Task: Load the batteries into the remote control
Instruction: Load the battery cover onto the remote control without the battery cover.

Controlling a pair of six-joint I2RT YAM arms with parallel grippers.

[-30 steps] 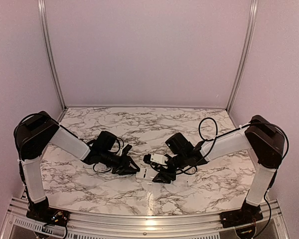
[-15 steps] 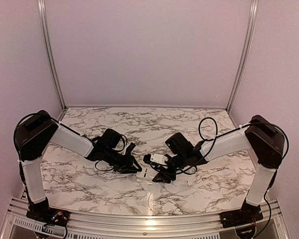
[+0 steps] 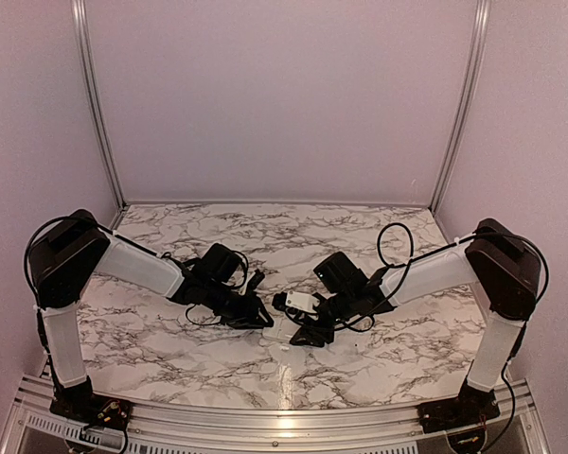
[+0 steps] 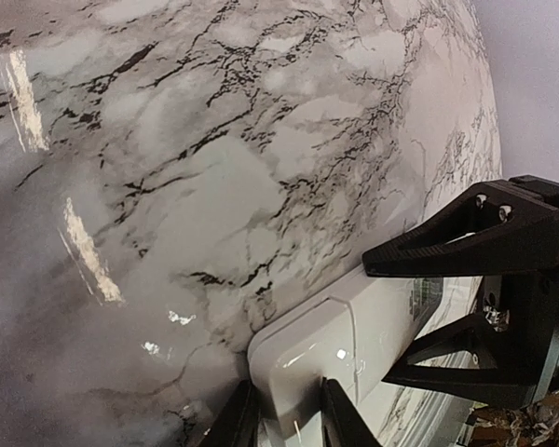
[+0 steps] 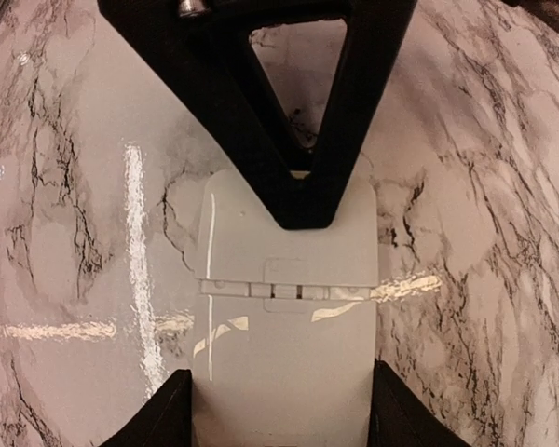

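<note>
The white remote control [image 3: 276,330] lies back side up on the marble table between both grippers. My right gripper [image 3: 301,333] is shut on it, one finger on each long side [image 5: 279,414]. The back [image 5: 289,354] shows a cover seam across it. My left gripper [image 3: 261,320] is at the remote's far end. Its fingers stand a narrow gap apart [image 4: 287,414] over that rounded end [image 4: 303,358]: one by the end edge, one on the back. The left finger's black frame [image 5: 303,140] shows in the right wrist view. No batteries are in view.
The marble table [image 3: 284,236] stretches behind the grippers to the pale back wall. Aluminium posts [image 3: 95,104] stand at the back corners and a metal rail [image 3: 284,421] runs along the near edge. Black cables [image 3: 393,241] loop off the right arm.
My left gripper has moved right, up to the remote's end. The right gripper and the remote have stayed in place.
</note>
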